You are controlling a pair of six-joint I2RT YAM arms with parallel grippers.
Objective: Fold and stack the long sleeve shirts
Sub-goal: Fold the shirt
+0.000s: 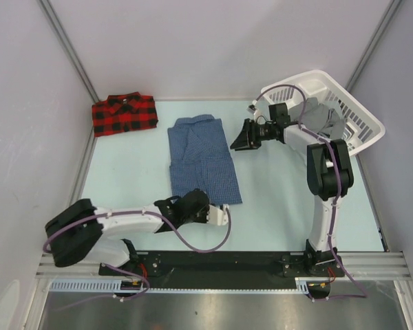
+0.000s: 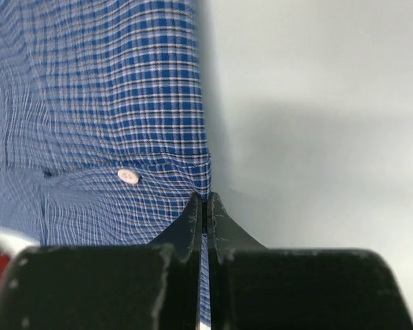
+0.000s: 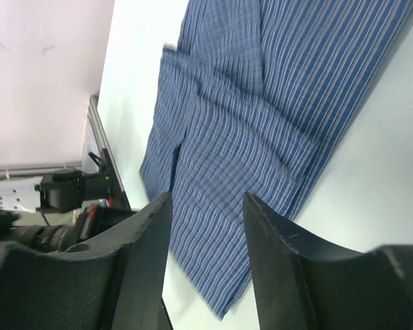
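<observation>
Our left gripper [image 2: 204, 206] has its jaws pinched together on the blue shirt [image 1: 201, 161], with a sliver of check cloth showing between them and a white button [image 2: 128, 176] just beside. It grips the middle of the shirt's near hem. We judge this is the hold for dragging the shirt toward 6 o'clock.

Our right gripper [image 1: 237, 141] has its jaws partly apart around nothing. It hangs at the shirt's 2 o'clock side and looks down along the cloth, probably waiting to pin or take the far end.

The blue shirt lies flat mid-table [image 1: 282, 199], a long strip already narrowed, collar at 12 o'clock. The red shirt [image 1: 124, 114] sits folded at the table's 10 o'clock corner, well apart, so the stack seems meant for there.

The basket [image 1: 361, 117] leans at 2 o'clock, tipped toward the table. We see grey shapes inside it but cannot tell whether they are cloth.
</observation>
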